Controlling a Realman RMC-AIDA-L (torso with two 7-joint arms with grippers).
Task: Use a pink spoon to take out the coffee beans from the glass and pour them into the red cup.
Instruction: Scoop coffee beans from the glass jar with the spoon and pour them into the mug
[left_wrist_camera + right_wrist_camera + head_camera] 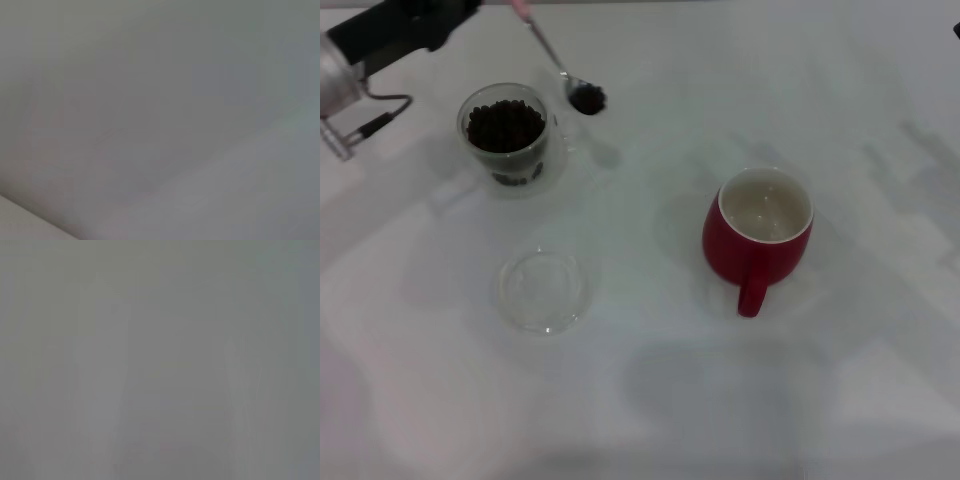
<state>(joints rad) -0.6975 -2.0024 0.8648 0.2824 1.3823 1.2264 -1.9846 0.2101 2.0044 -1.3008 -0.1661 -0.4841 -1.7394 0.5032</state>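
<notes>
In the head view my left gripper is at the far left top edge and holds the pink spoon by its pink handle end. The spoon slants down to the right. Its metal bowl carries a heap of coffee beans and hangs just right of the glass, above the table. The glass stands upright at the left and is nearly full of dark beans. The red cup stands right of centre with its handle toward me, and its cream inside looks bare. My right gripper is out of view. Both wrist views show only blank grey.
A shallow clear round glass dish lies on the white table in front of the glass. The left arm's silver wrist and cable hang over the far left. A dark sliver shows at the right edge.
</notes>
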